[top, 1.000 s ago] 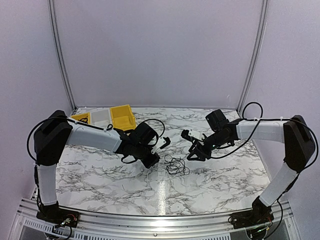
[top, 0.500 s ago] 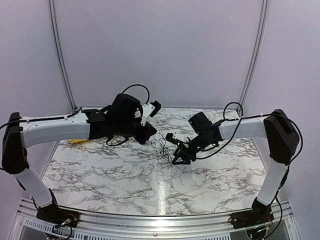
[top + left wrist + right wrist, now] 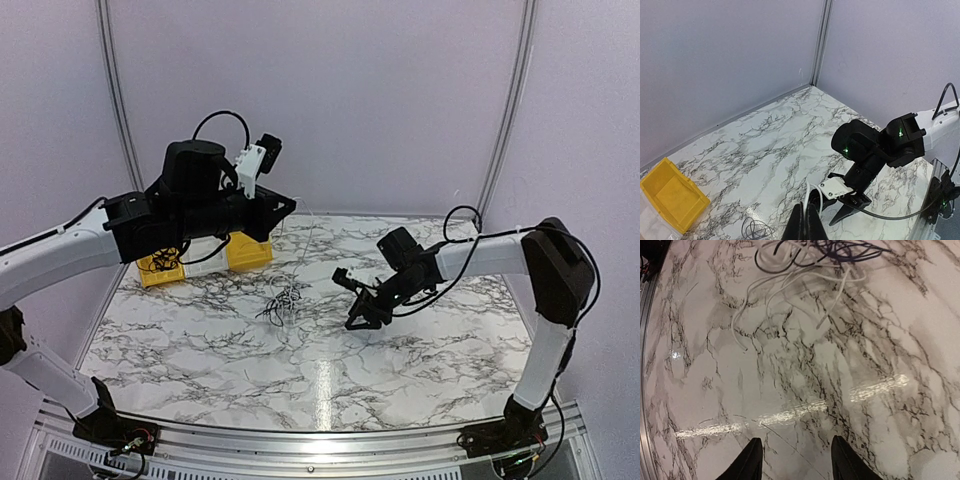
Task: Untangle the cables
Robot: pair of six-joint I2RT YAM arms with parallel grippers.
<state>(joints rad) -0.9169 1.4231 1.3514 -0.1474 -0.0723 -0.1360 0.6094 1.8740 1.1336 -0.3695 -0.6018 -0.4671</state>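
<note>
Holding the white cable pinched tight in my left claw, high over the marble table. The strand drops from the fingertips to the cables, which hang bunched off the table far below this claw, the black loops snarled with the white ones. My right claw hangs low, jaws partly apart with nothing between them, and the bunch hangs just ahead of its fingertips. Step in hand, as I judge it: draw the white line free of the black. To do it well, I'd bring the right claw forward onto a black loop at the bunch's near edge and grip that alone, well clear of any white. Then I'd raise the left claw slowly and straight up, so the white slides out rather than cinching. If the whole bunch rises together, I'd pause and re-grip lower. Risk: a plug end catching inside a loop.
</note>
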